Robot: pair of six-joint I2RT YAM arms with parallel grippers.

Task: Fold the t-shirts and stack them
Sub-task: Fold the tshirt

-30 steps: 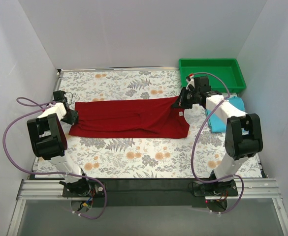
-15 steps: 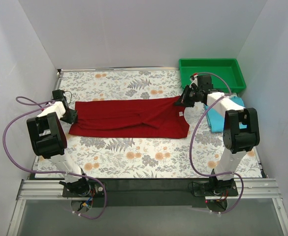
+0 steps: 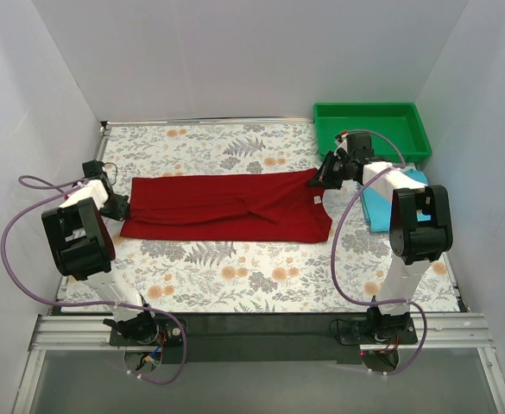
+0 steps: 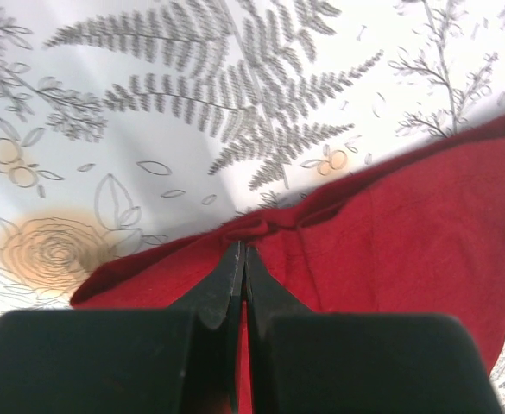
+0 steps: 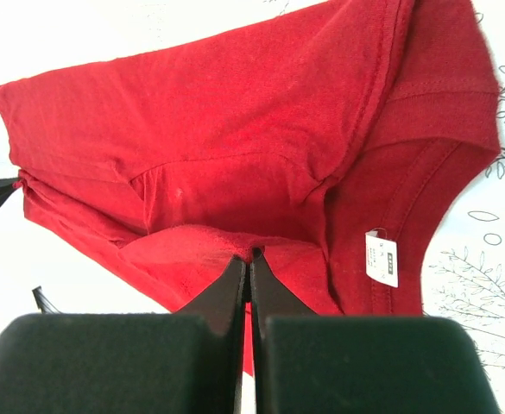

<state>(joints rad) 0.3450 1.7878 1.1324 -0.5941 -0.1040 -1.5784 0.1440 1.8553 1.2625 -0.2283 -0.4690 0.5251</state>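
The dark red t-shirt [image 3: 226, 207] lies stretched left to right across the floral tablecloth. My left gripper [image 3: 118, 205] is shut on its left edge; the left wrist view shows the jaws pinching a bunched hem [image 4: 261, 226]. My right gripper [image 3: 321, 175] is shut on the shirt's upper right corner; the right wrist view shows the jaws closed on a fold of red cloth [image 5: 209, 250] beside the collar and white label [image 5: 381, 257]. The folded light turquoise shirt [image 3: 399, 200] lies at the right edge, partly under my right arm.
A green plastic tray [image 3: 373, 129] stands at the back right corner. White walls close in the table on the left, back and right. The floral tablecloth [image 3: 252, 276] shows bare in front of the red shirt.
My left gripper has drawn the shirt's left edge a little further left. My right gripper has moved slightly back and right, so the shirt lies more taut and flat.
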